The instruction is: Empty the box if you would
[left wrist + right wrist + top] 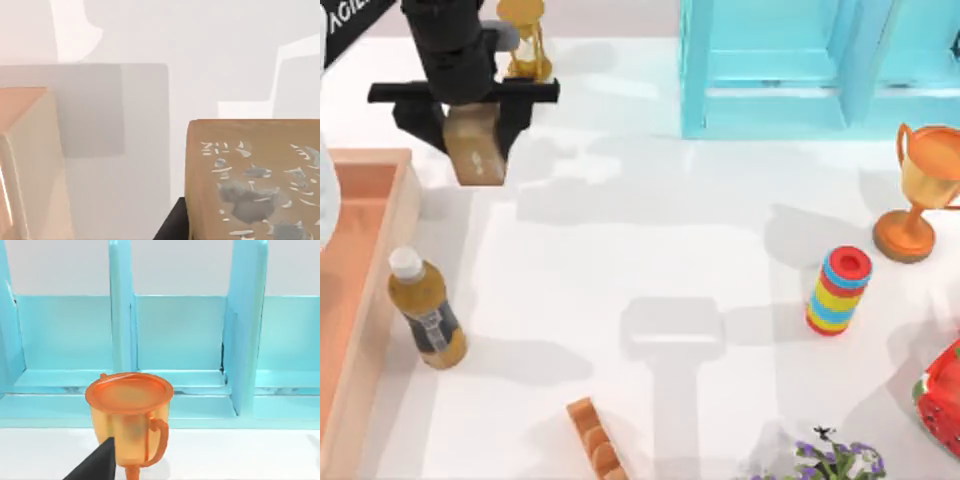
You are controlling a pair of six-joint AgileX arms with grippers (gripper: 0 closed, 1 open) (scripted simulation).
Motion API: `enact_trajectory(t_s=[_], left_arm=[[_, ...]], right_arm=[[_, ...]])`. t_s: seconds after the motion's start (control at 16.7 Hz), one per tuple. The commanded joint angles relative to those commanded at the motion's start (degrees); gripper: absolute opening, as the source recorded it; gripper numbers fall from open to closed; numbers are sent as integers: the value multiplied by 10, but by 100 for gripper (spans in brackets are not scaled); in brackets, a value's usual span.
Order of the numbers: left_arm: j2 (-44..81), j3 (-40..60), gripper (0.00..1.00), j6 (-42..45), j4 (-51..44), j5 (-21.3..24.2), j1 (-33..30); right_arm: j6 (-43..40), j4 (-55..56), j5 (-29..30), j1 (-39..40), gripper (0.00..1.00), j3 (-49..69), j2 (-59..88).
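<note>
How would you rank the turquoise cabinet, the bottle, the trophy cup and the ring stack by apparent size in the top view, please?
1. Turquoise cabinet, cut off by the frame
2. Trophy cup
3. Bottle
4. Ring stack
Trophy cup and bottle look close; that order is unsure.

Bright even light, soft grey shadows, sharp

One box [360,300], one bottle [426,310], one carton [475,145]

The box [360,300] is cut off at the left edge; the carton [475,145] hides the left tool's fingertips.
</note>
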Motion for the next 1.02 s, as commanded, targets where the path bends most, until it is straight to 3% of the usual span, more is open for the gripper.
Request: enact_trajectory(t_s=[0.42, 0.84, 1.02], left_arm=[[17, 10, 0, -10, -2, -1, -1], [21, -37, 0, -12, 47, 51, -35], [20, -68, 0, -12, 78, 32, -22]], right_arm=[[0, 0, 0, 0, 100, 0, 0], [0, 0, 0, 0, 100, 0, 0], [0, 0, 0, 0, 100, 0, 0]])
